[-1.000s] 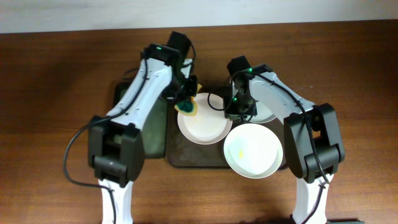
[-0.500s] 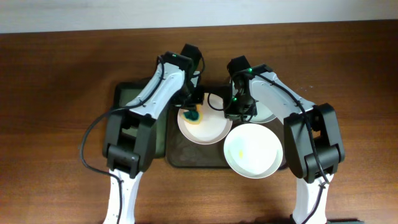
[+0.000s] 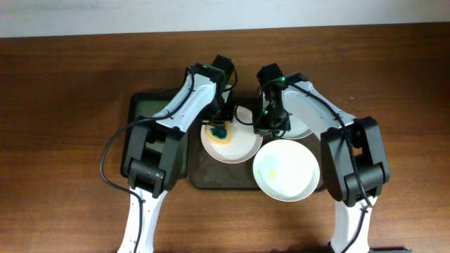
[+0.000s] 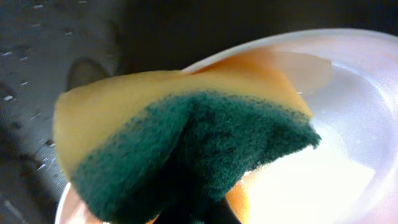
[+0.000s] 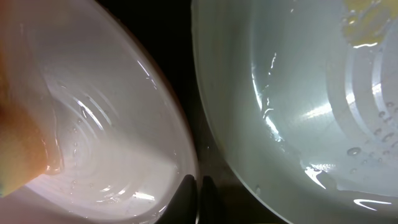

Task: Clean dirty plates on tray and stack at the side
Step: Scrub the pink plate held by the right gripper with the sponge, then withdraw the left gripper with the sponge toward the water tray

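A white plate [image 3: 232, 144] lies on the dark brown tray [image 3: 211, 179]. My left gripper [image 3: 220, 128] is shut on a yellow and green sponge [image 3: 221, 133] and presses it on this plate's upper left part. The sponge [image 4: 186, 137] fills the left wrist view, over the plate [image 4: 336, 124]. My right gripper [image 3: 265, 127] is shut on this plate's right rim; the right wrist view shows its fingers [image 5: 199, 186] pinching the rim of the plate [image 5: 106, 124]. A second plate [image 3: 285, 170] with a yellow smear lies at the front right. A third plate [image 3: 304, 128] is partly hidden under the right arm.
A narrower black tray [image 3: 146, 112] with a greenish inside lies to the left of the brown tray, under the left arm. Bare wooden table [image 3: 63, 140] surrounds both trays. The smeared plate [image 5: 298, 93] sits close beside the held plate.
My left gripper has moved right with the sponge, from the plate's upper left rim onto its inside. The right arm and the plates have not moved.
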